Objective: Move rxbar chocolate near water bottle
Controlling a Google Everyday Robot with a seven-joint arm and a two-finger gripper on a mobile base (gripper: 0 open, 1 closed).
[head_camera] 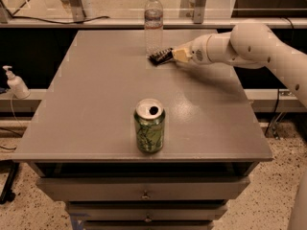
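Note:
The rxbar chocolate [159, 56], a small black wrapper with pale stripes, is at the far middle of the grey table [96, 109], just right of the base of the water bottle [153, 23]. The bottle is clear with a white cap and stands upright at the table's far edge. My gripper [171, 56] reaches in from the right on a white arm and is opening at the right end of the bar. It is letting go of the bar low, at or just above the table top.
A green soda can [149, 126] stands upright near the table's front edge. A small white pump bottle [16, 83] stands on a ledge left of the table. Drawers sit under the table front. A rail runs behind the table.

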